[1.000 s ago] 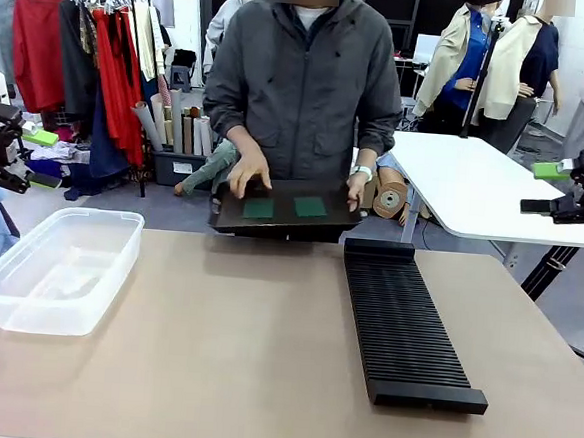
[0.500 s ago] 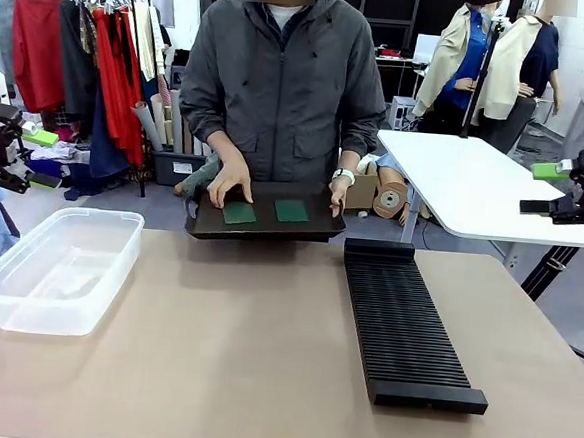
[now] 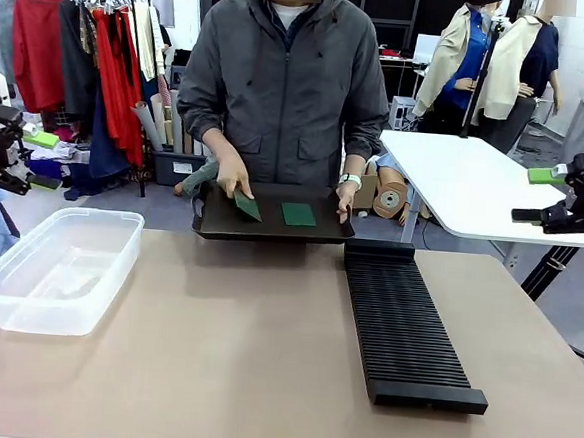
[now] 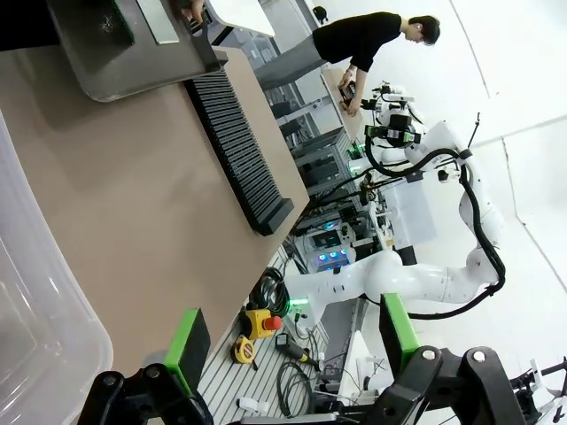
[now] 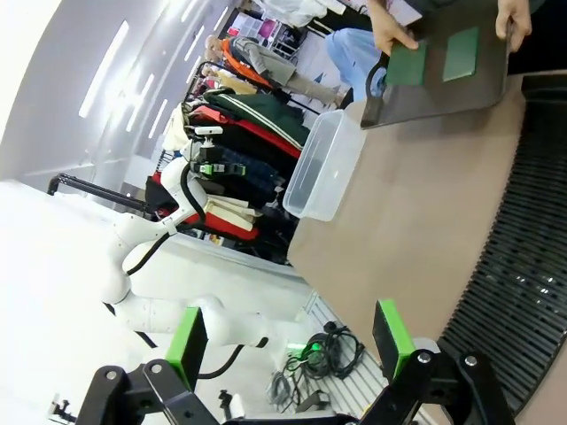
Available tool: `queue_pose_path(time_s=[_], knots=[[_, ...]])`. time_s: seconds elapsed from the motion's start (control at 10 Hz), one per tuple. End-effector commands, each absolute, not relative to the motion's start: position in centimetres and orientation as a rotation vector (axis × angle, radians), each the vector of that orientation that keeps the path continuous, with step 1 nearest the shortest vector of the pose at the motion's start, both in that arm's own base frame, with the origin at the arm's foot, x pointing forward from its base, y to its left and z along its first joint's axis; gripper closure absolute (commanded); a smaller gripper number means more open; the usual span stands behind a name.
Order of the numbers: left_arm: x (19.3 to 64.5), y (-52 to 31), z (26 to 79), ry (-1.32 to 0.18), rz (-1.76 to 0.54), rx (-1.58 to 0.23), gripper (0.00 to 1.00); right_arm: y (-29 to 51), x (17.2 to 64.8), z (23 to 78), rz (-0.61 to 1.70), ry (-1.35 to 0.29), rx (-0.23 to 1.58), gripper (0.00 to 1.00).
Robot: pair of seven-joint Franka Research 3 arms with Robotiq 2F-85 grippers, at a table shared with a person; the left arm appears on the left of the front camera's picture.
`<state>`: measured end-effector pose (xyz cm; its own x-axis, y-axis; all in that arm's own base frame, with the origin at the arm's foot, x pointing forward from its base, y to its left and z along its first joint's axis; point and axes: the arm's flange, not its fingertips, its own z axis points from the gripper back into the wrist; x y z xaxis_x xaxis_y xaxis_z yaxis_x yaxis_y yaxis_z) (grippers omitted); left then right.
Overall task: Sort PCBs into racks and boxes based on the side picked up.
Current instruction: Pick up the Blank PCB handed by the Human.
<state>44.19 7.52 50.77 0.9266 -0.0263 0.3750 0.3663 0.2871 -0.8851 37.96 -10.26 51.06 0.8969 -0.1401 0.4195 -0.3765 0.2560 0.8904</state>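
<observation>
The PCBs (image 3: 297, 214) are found upper centre, roughly midway between the open left hand (image 3: 38, 159) and open right hand (image 3: 536, 195).

The front camera sits at the near edge of the surface (image 3: 262, 357), midway between the arms. It faces straight across to the person (image 3: 281, 88) at the far edge and takes in the whole top from some way back. The left wrist camera rides behind the left hand (image 4: 292, 341), off the surface's left edge and rolled on its side. It looks across toward the right arm (image 4: 469, 190), with the tub (image 4: 35, 292) close under it. The right wrist camera, behind the right hand (image 5: 288, 341) off the right edge, faces back toward the left arm (image 5: 151, 243), with the rack (image 5: 523, 266) nearest. All three views share the tub, the rack and the tray (image 3: 272, 213) at the far edge.
</observation>
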Motion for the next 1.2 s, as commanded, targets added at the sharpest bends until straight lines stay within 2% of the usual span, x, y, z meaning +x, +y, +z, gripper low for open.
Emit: queue_pose_path(time_s=[0.0, 0.1, 0.2, 1.1], knots=[[44.6, 7.8, 50.9, -0.3, -0.273, -1.29, 0.0, -11.0, 38.6, 52.1, 0.129, -0.419, 1.361, 0.0], [44.6, 8.0, 50.9, -0.295, -0.275, -1.309, 0.0, -11.1, 38.8, 52.0, 0.13, -0.375, 1.355, 0.0], [44.7, 8.2, 51.0, -0.288, -0.285, -1.323, 0.0, -10.4, 38.2, 51.1, 0.153, -0.439, 1.329, 0.0], [45.9, 6.5, 49.9, -0.314, -0.32, -1.382, 0.0, -10.4, 38.2, 51.1, 0.153, -0.439, 1.329, 0.0]])
